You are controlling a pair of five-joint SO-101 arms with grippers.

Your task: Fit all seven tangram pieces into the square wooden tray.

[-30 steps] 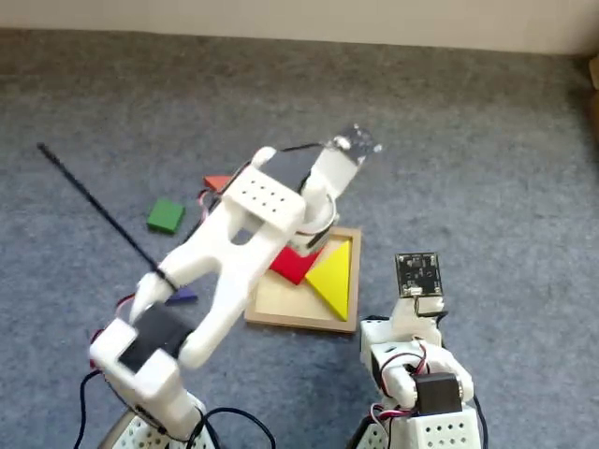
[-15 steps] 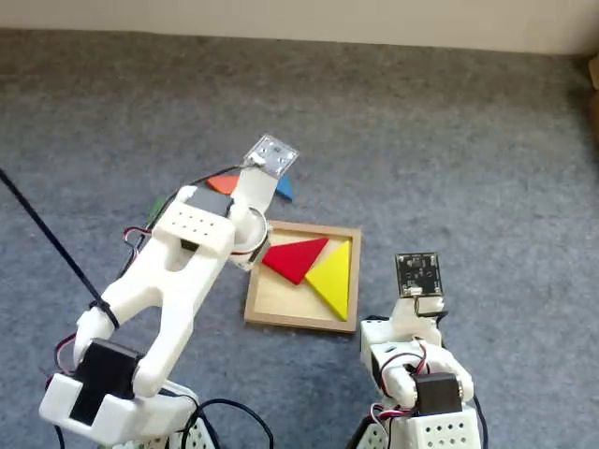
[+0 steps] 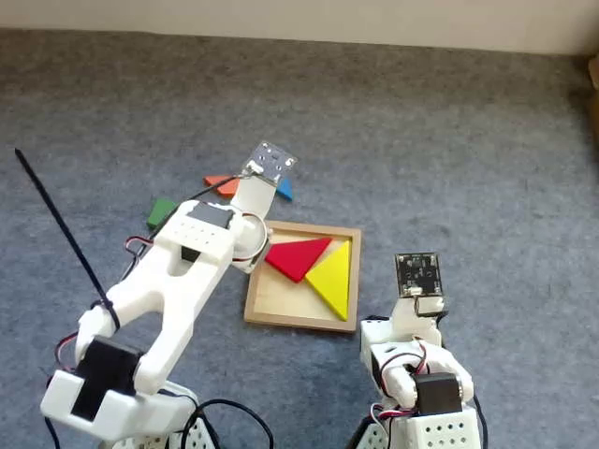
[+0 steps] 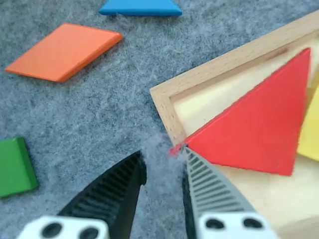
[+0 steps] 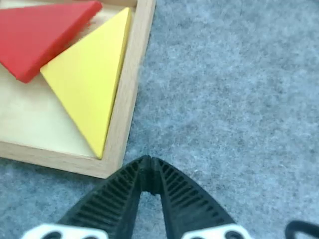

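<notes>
The left arm has swung left off the square wooden tray [image 3: 301, 323], uncovering the red triangle [image 3: 296, 259]. Nearest the bases, the right gripper [image 5: 149, 160] hangs over grey carpet [image 3: 468, 140] just beside the tray's near right corner, its jaws pressed together and empty. The tray holds two pieces, so the task looks under a third done. The yellow triangle [image 3: 335, 273] lies with its long edge along the right wall, running near to far, its right angle pointing inward. The red triangle sits skewed, its long edge crossing the tray's far side and one sharp corner at the left rim. The left gripper [image 4: 162, 154] sits there, jaws narrowly apart and holding nothing. Beyond, on the carpet, a green square [image 3: 161, 212], an orange parallelogram [image 3: 222, 183] and a blue triangle [image 3: 284, 190] await placing.
</notes>
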